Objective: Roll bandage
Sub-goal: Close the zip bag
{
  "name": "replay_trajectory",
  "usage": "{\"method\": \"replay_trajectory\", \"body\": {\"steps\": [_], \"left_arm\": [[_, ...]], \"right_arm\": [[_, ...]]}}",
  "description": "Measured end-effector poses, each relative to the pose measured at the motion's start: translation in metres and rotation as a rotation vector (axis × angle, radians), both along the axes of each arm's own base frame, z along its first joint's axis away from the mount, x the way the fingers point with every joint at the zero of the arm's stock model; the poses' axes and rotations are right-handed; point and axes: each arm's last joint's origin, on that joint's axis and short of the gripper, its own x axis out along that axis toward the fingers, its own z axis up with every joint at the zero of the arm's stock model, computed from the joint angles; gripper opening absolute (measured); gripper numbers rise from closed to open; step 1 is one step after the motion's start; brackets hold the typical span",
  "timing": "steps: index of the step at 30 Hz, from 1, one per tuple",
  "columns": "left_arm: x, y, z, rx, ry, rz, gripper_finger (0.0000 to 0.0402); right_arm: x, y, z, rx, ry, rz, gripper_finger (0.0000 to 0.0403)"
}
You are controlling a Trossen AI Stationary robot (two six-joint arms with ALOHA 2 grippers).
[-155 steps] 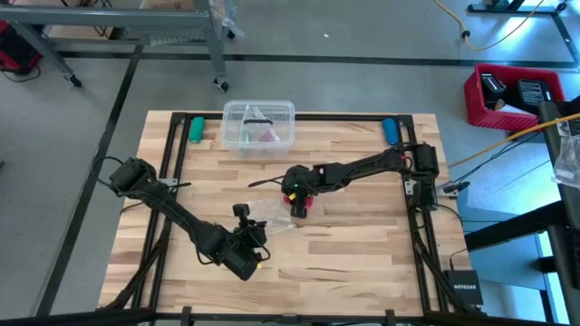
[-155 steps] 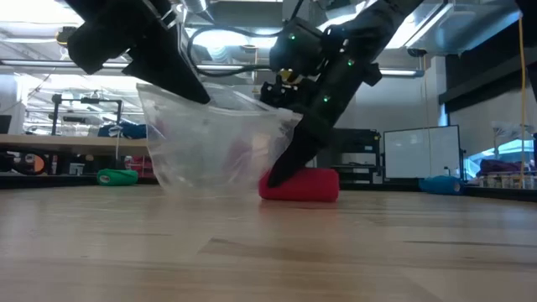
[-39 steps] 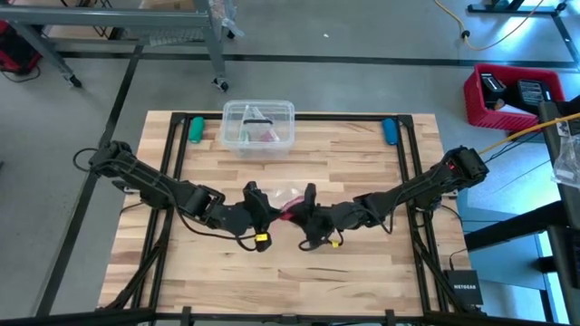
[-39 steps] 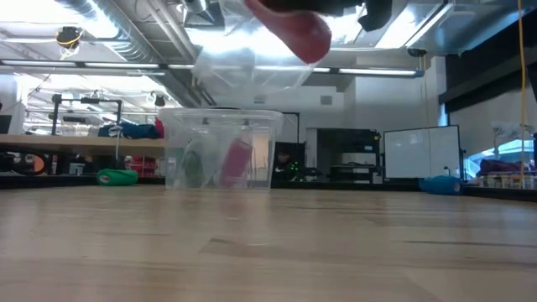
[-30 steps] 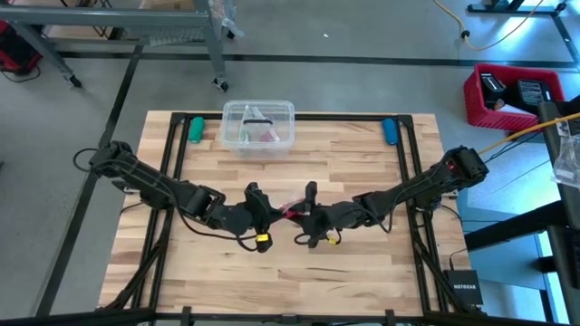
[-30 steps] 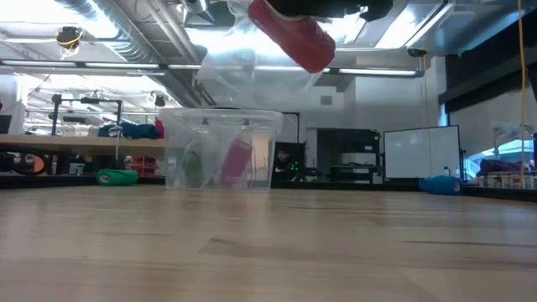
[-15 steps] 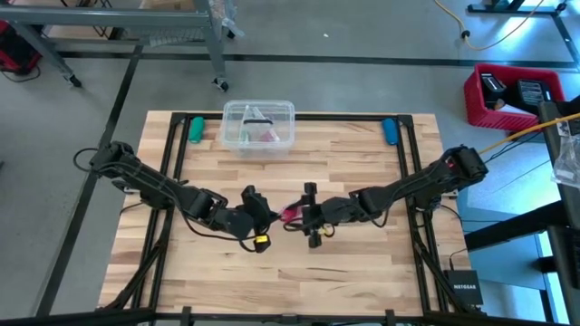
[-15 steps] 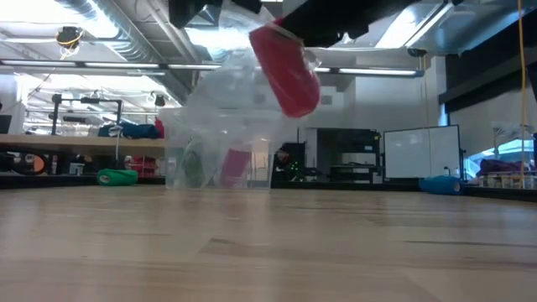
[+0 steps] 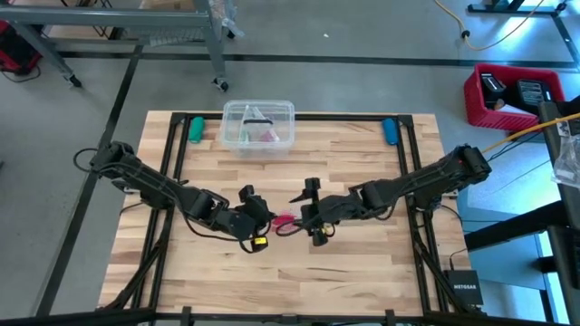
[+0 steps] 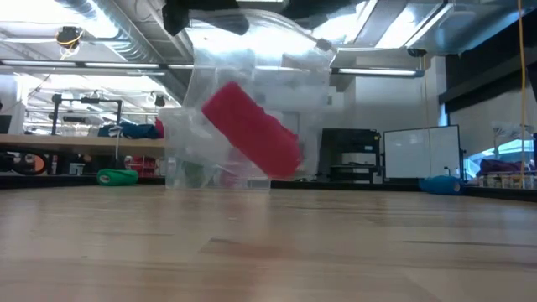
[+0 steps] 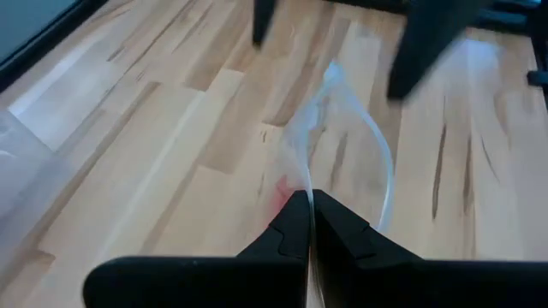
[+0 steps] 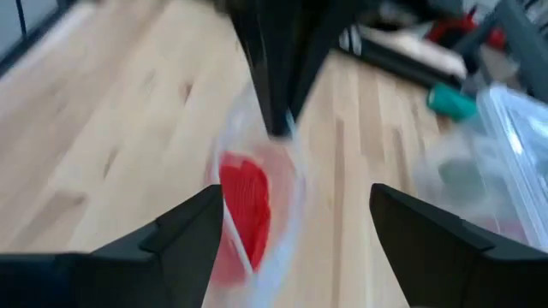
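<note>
The clear wrapper [image 11: 342, 128] is pinched by the closed left gripper [image 11: 308, 224] above mid-table, the red bandage [image 10: 250, 130] hanging inside; the right gripper [image 12: 295, 224] is spread wide, empty, just beside

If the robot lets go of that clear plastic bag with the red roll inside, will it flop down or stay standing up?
It would probably flop. The clear bag hangs limp and crinkled from the left hand, which pinches one edge of its open top. The red bandage roll sags tilted near its bottom, so it likely pulls the bag down. The right hand is open, not holding anything.
</note>
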Motion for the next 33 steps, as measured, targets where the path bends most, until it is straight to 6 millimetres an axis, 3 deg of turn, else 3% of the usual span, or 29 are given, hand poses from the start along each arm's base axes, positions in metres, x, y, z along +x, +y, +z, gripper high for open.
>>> {"method": "replay_trajectory", "body": {"steps": [4,7,11,15,17,21,33], "left_arm": [[-0.002,-0.001,-0.001,0.066,0.038,-0.052,0.0001],[-0.002,-0.002,-0.001,0.104,0.043,-0.082,0.0001],[-0.002,-0.002,-0.001,0.124,0.050,-0.096,0.0001],[-0.001,-0.002,-0.001,0.135,0.052,-0.105,0.0001],[-0.002,-0.002,-0.001,0.141,0.055,-0.109,0.0001],[-0.002,-0.002,-0.001,0.140,0.055,-0.108,0.0001],[-0.001,-0.001,-0.001,0.128,0.048,-0.099,0.0001]], "right_arm": [[-0.017,-0.005,0.020,0.045,0.139,-0.049,0.0296],[-0.034,-0.011,0.016,0.073,0.247,-0.119,0.0296],[-0.048,-0.015,-0.018,0.125,0.268,-0.172,0.0296],[-0.047,-0.015,-0.062,0.204,0.098,-0.146,0.0295],[-0.045,-0.014,-0.075,0.245,-0.015,-0.115,0.0285],[-0.045,-0.013,-0.080,0.292,-0.129,-0.088,0.0244],[-0.040,-0.011,-0.083,0.256,-0.149,-0.039,0.0073]]}}
